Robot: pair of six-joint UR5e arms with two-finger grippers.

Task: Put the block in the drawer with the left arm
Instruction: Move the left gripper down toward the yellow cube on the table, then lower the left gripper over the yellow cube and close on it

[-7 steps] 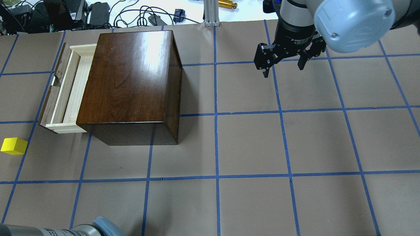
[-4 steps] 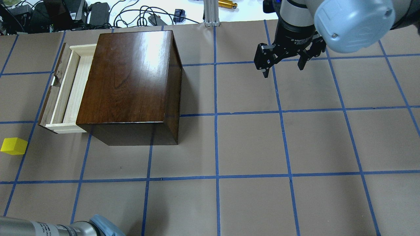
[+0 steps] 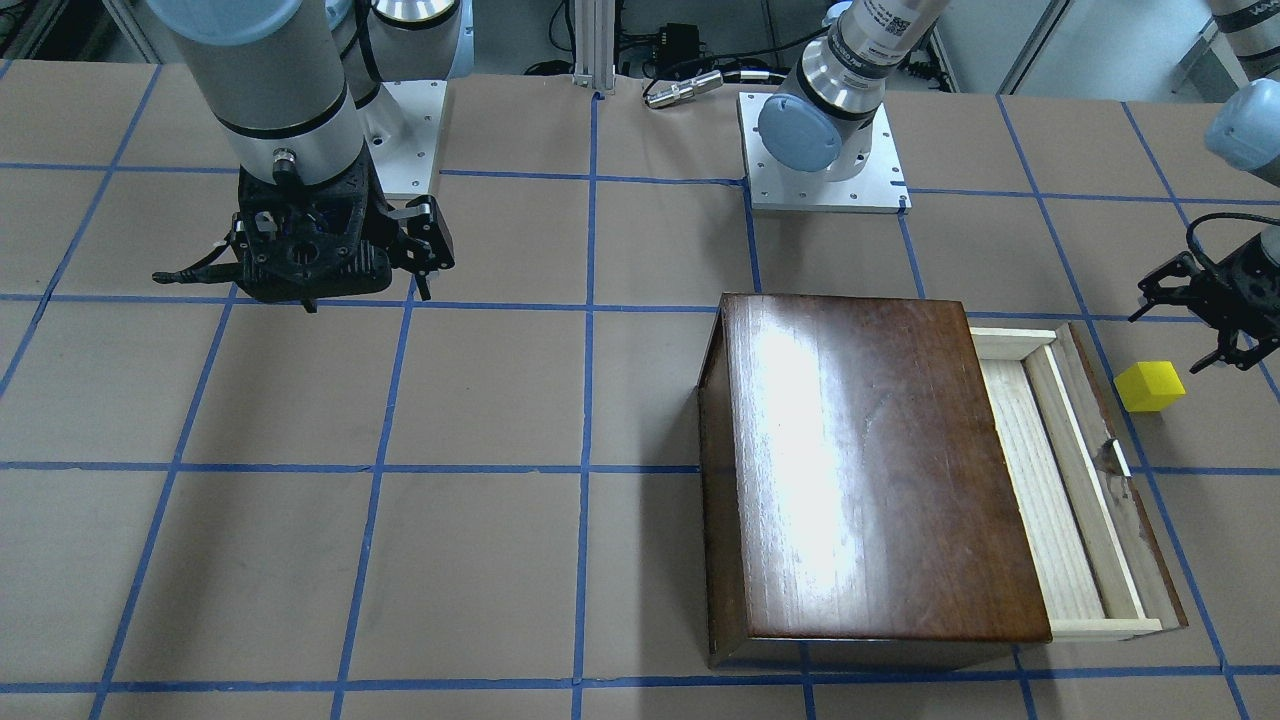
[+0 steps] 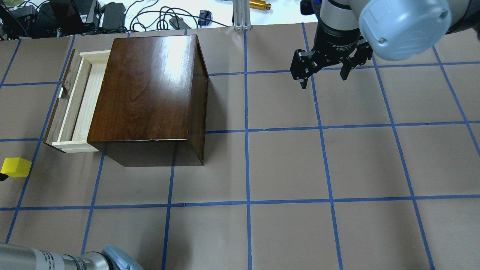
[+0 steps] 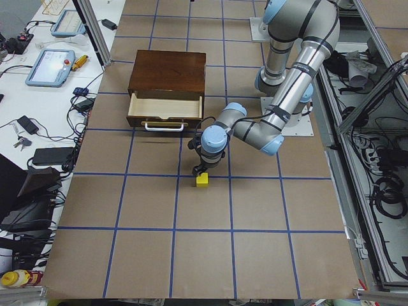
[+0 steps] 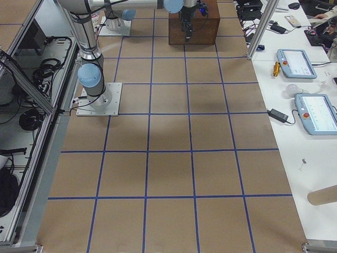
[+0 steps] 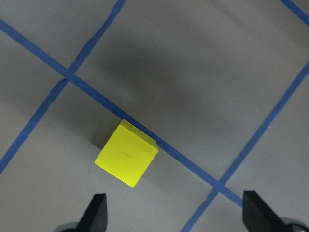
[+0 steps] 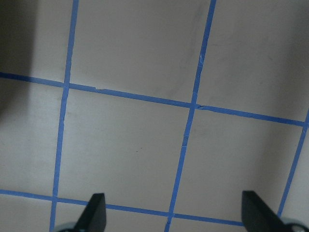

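The yellow block (image 4: 15,167) lies on the table, just off the near corner of the drawer's front panel. The drawer (image 4: 80,101) is pulled out of the dark cabinet (image 4: 150,93), and its pale tray (image 3: 1040,480) looks bare. My left gripper (image 3: 1195,315) hangs open beside and above the block (image 3: 1150,386). In the left wrist view the block (image 7: 127,153) sits ahead of the left gripper (image 7: 176,212), nearer the left-hand finger and untouched. My right gripper (image 4: 324,77) stands open far off at the back right, holding nothing, over bare table (image 8: 145,145).
Blue tape lines grid the brown table (image 4: 285,165). Cables, boxes and a brass cylinder (image 4: 260,5) lie beyond the far edge. The left arm's forearm (image 4: 52,258) crosses the near left corner. The cabinet stands between the two grippers.
The left arm's forearm has swung further into the bottom left of the overhead view, and a black fingertip now shows beside the block. Block, drawer and right gripper have not moved.
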